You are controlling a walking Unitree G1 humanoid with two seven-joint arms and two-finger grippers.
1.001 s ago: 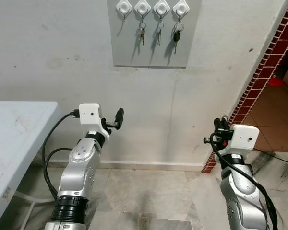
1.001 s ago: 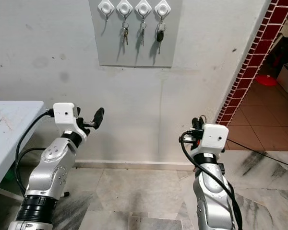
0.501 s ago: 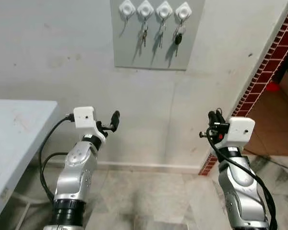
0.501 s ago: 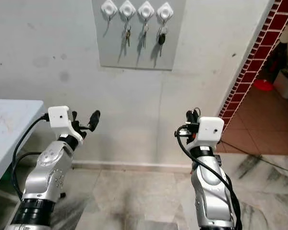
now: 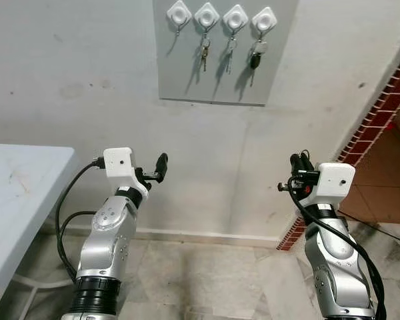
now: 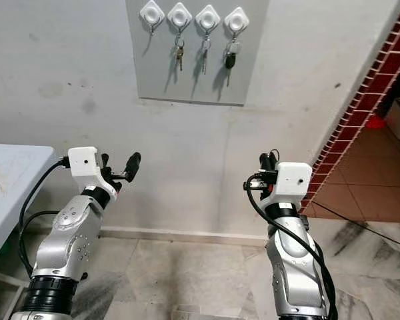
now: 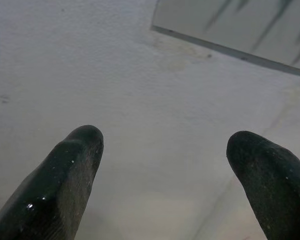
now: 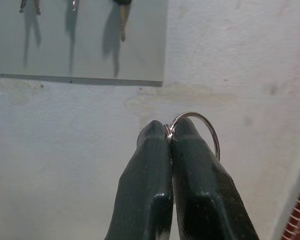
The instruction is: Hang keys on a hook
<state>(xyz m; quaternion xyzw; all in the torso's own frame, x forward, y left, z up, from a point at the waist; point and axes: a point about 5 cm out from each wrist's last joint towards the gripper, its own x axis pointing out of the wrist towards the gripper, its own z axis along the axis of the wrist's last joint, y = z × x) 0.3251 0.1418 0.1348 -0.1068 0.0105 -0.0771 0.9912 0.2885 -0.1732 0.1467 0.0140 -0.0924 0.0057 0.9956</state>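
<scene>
A grey board on the wall carries a row of white hooks. The leftmost hook is bare. Keys hang from each of the other three, the rightmost bunch with a black head. My right gripper is shut on a metal key ring, which loops out past its fingertips. It is raised below and to the right of the board, well short of the wall. My left gripper is open, holds nothing, and points at the bare wall below the board's left side.
A white table stands at my left against the wall. A red brick edge runs down the wall's right side, with an orange tiled floor beyond it. Grey marble floor lies below my arms.
The whole picture has shifted as the camera moved: the board now sits lower and a little further right. Both arms keep much the same pose, and the right gripper stays shut on the ring.
</scene>
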